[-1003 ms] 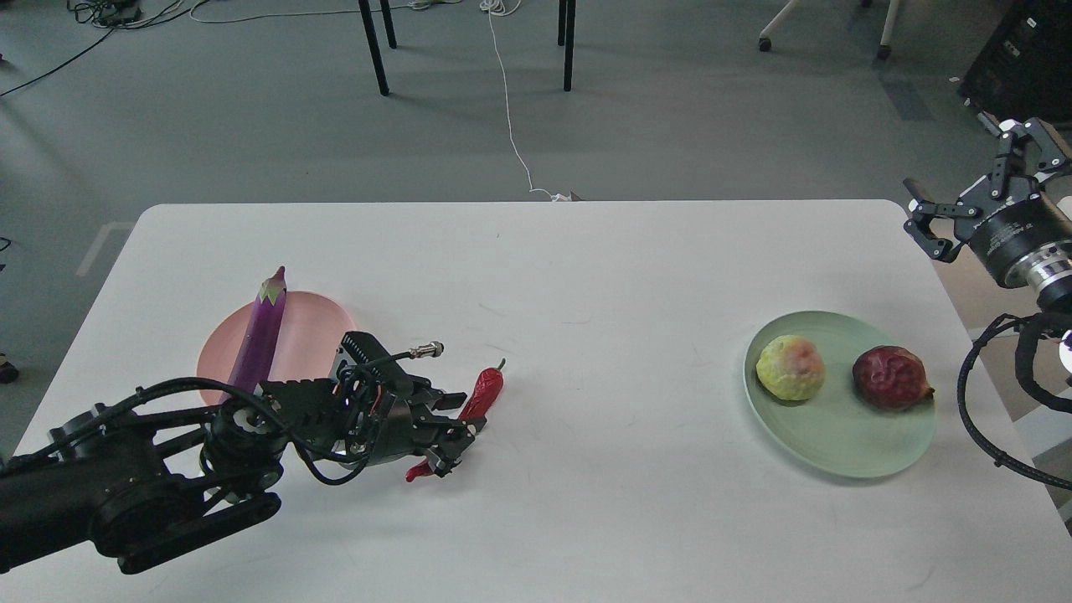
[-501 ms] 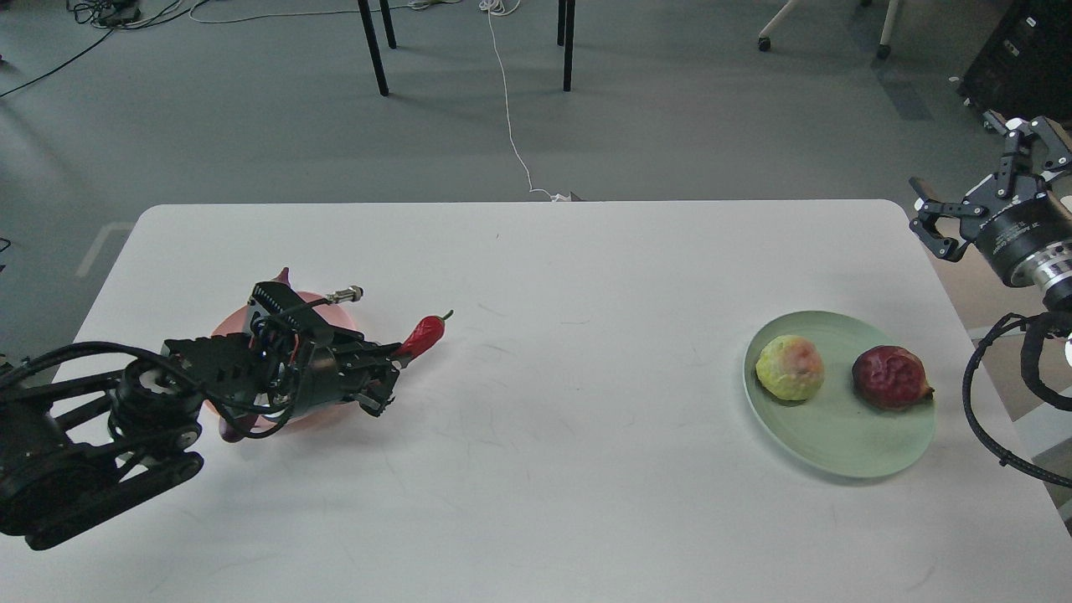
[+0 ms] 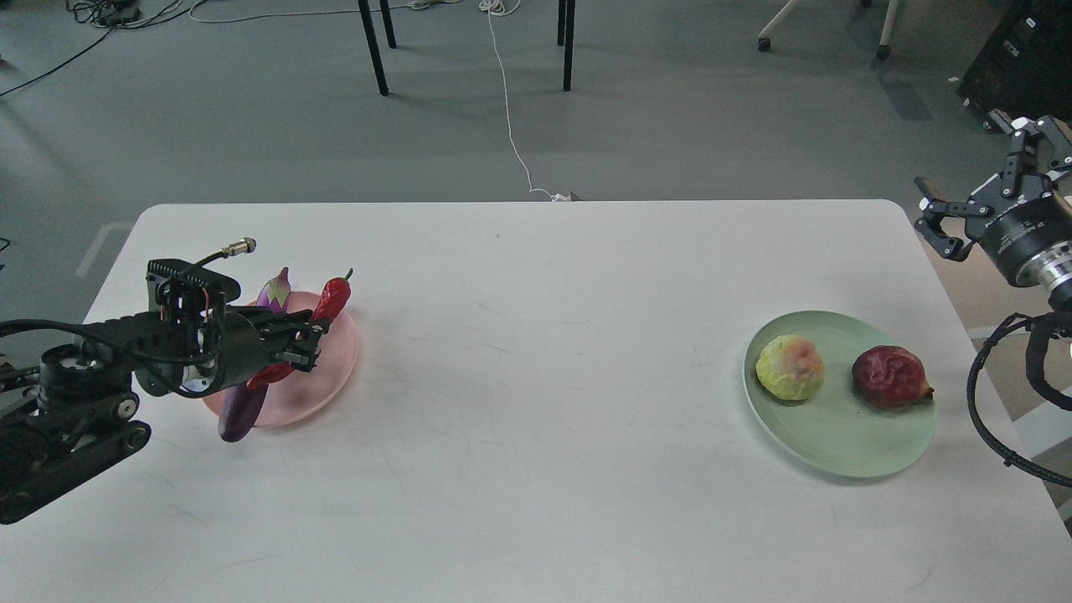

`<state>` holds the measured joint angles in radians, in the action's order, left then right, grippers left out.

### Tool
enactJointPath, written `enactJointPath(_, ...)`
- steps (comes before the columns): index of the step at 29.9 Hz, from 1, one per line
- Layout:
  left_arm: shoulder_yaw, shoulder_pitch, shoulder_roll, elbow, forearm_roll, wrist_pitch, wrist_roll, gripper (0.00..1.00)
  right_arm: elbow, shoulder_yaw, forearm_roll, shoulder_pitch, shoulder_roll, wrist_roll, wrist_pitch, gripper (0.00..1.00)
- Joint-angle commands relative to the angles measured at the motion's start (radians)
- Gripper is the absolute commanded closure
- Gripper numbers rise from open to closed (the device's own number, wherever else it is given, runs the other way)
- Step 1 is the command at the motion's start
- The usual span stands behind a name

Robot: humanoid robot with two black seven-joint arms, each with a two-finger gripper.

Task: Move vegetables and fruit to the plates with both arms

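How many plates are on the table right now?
2: the round pale pink plate at the left under the left gripper, the round pale mint green plate at the right.

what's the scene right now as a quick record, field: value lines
left gripper: jaws opening to release the chili pepper, over the pink plate
eggplant: lying on the pink plate, near end past its rim
green plate: holds yellow-green fruit and dark red fruit
right gripper: jaws open, empty, past the table's right edge
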<state>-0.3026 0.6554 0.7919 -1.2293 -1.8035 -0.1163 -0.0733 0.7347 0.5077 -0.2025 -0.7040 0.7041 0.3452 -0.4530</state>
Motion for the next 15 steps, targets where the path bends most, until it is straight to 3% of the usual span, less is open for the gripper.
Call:
enactJointPath(1, -0.006, 0.003, 0.003, -0.001, 0.007, 0.020, -0.003, 0.19, -0.001, 0.000, 0.000, 0.000, 0.000, 0.000, -0.001, 0.02)
enactJointPath(5, -0.013, 0.016, 0.007, -0.001, 0.128, 0.020, -0.003, 0.14, -0.001, 0.002, 0.000, 0.000, -0.002, 0.000, -0.001, 0.02)
enactJointPath(10, -0.127, 0.049, 0.004, 0.002, 0.441, 0.007, -0.006, 0.11, -0.004, 0.026, 0.000, -0.014, -0.005, 0.000, 0.017, 0.01)
enactJointPath(15, -0.181, 0.082, -0.057, 0.069, 0.798, 0.003, -0.039, 0.06, -0.047, 0.081, 0.002, -0.022, -0.014, -0.011, 0.060, 0.02)
